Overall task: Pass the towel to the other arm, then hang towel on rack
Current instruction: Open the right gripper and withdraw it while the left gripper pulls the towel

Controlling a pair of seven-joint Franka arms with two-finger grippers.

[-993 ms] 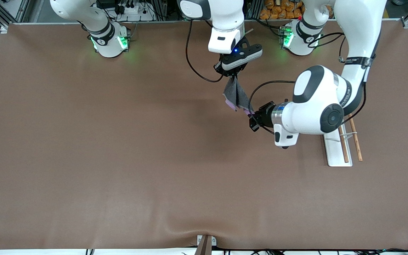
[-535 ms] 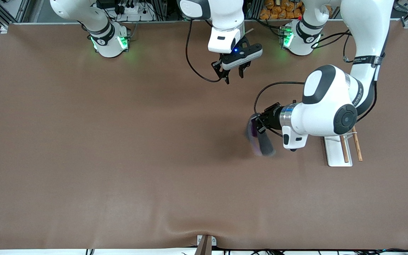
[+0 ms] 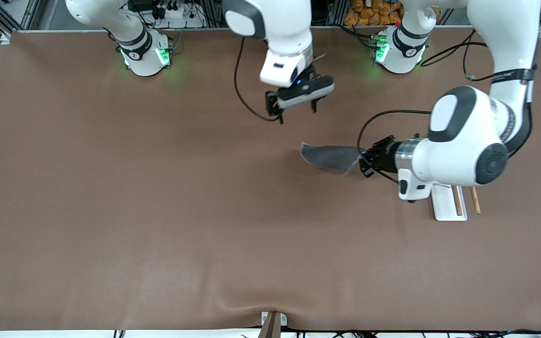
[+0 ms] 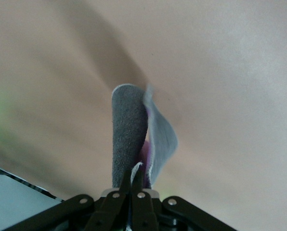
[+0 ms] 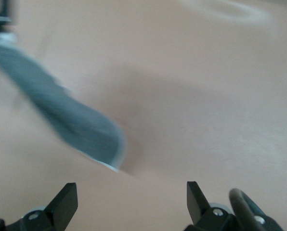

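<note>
Two grippers, two opposite states. My left gripper (image 3: 363,163) is clamped shut on one end of the towel (image 3: 329,156), and in the left wrist view I see the fingers (image 4: 134,185) pinching the cloth, grey face outward with a sliver of purple showing inside the fold. From that grip the towel (image 4: 131,139) stretches out almost level above the table (image 3: 158,211), toward the right arm's end, touching nothing else that I can see. My right gripper (image 3: 294,104) hangs over the table near the robots' bases with its fingers spread wide and nothing between them; in its wrist view I see the towel (image 5: 71,120) well clear of its fingertips (image 5: 66,199).

By my judgement the pass is done: only the left arm has the cloth, and the right arm is free to wait. What remains is the hanging. The rack (image 3: 449,206) sits on the table toward the left arm's end, and the towel is nowhere over it yet.

Most of the rack is covered by my left arm's wrist; only the nearer end of the white base and the tips of the two wooden rods (image 3: 467,201) show, and I cannot find the wire crosspiece. The right wrist view is smeared, so the towel's trim and exact fold are hard to read there.
</note>
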